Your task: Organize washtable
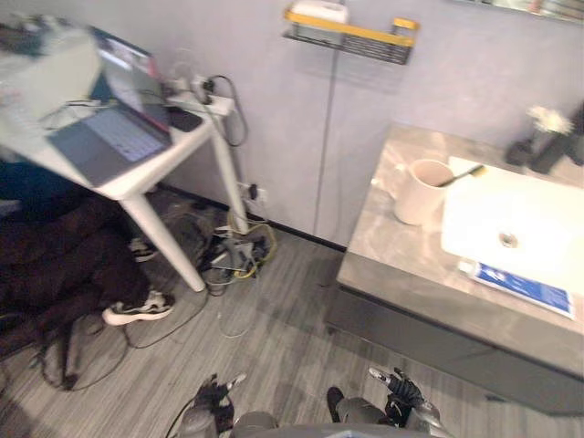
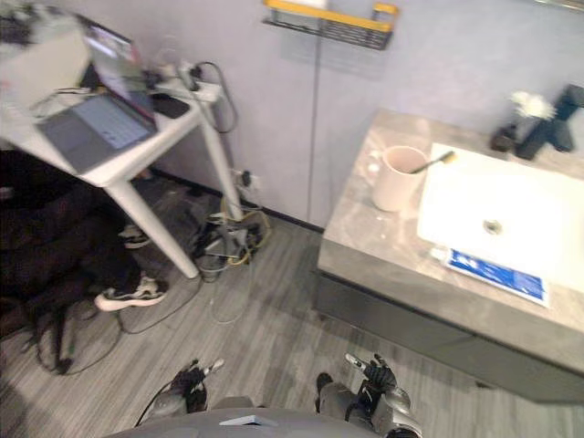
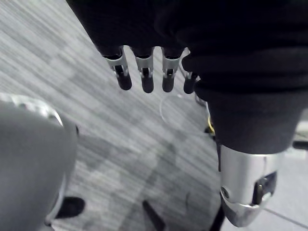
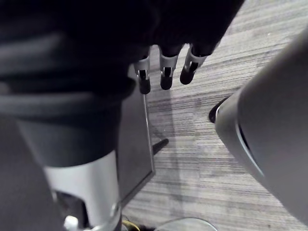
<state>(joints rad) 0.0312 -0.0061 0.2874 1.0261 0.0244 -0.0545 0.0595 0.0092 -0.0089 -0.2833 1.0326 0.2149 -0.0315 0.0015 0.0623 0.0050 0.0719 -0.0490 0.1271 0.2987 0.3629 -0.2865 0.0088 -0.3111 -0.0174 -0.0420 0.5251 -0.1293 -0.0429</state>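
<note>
The left hand (image 1: 212, 397) and the right hand (image 1: 401, 391) hang low, down at 6 o'clock, over the grey floor (image 1: 274, 347). Both hands have straight, loose fingers (image 3: 147, 72) and hold nothing. The right hand's fingers (image 4: 166, 72) point down at the floor too.

The grey desk (image 1: 383, 246) stands at about 2 o'clock, well apart from both hands. On it a pale cup (image 1: 422, 192) stands upright, at 12 o'clock from the right hand. A toothbrush (image 1: 461, 173) leans in the cup. Just beside the cup is the white sink (image 1: 547, 210). A blue tube (image 1: 522, 287) lies flat along the sink's near edge, at about 2 o'clock from the right hand. A dark tap (image 1: 552, 151) and a small white flower (image 1: 547, 119) sit at the back.

At 10 o'clock a white desk (image 1: 137, 182) carries an open laptop (image 1: 114, 119). A person's shoe (image 1: 137, 310) rests on the floor under it. A yellow and black shelf (image 1: 351, 32) hangs on the wall at 12 o'clock.
</note>
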